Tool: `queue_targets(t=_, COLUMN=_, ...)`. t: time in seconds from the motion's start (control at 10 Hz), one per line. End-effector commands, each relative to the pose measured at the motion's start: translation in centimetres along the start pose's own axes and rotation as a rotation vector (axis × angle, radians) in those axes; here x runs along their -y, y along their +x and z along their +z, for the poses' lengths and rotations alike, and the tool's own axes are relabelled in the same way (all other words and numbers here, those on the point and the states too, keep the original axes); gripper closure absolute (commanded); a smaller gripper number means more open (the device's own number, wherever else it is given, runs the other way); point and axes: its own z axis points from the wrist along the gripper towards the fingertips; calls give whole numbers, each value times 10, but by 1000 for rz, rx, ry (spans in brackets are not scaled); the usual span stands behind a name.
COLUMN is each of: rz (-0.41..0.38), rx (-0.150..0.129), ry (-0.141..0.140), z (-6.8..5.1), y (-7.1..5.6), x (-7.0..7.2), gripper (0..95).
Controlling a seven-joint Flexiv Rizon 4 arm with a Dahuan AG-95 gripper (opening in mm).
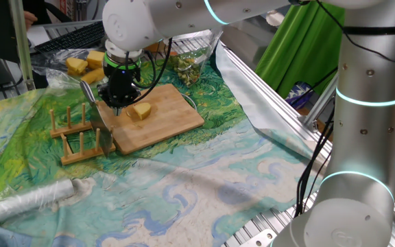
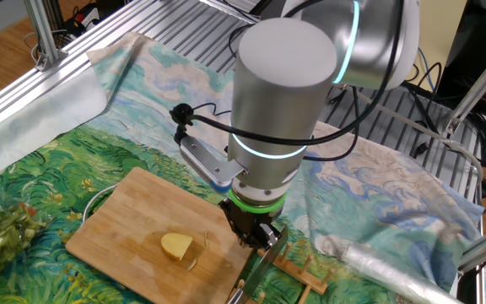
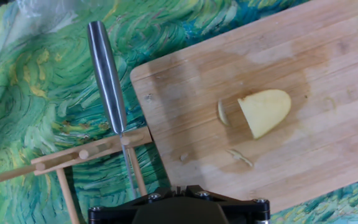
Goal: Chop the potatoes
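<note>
A pale-yellow half-round potato (image 1: 140, 111) lies cut face sideways on the wooden board (image 1: 173, 122). It also shows in the other fixed view (image 2: 175, 246) and the hand view (image 3: 265, 112), with a thin slice (image 3: 222, 112) beside its cut face. A steel-handled knife (image 3: 104, 68) rests in the wooden peg rack (image 3: 73, 158) at the board's left edge. My gripper (image 1: 115, 103) hangs low over the board's edge, between rack and potato, touching neither. Its fingers (image 2: 256, 236) look closed together and empty. In the hand view only its black base (image 3: 179, 190) shows.
Deeper-yellow potato chunks (image 1: 88, 64) and a bag of chopped greens (image 1: 187, 68) lie behind the board. A silvery wrapped roll (image 1: 26, 202) lies at the cloth's near edge. Aluminium frame rails (image 1: 280, 110) border the painted tablecloth.
</note>
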Motion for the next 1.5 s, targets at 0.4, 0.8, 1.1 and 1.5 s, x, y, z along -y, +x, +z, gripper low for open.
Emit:
queue_targets(t=0.4, rz=-35, rx=-10, ry=18, z=0, y=-1, x=0, gripper=950)
queue_targets(t=0.8, rz=-172, rx=-18, ry=34, z=0, y=-1, x=0, gripper=950)
queue_targets(t=1.1, rz=-212, rx=-33, ry=18, z=0, y=-1, x=0, gripper=950)
queue_targets(t=1.5, rz=-190, rx=-33, ry=14, z=0, y=0, x=-1, gripper=950)
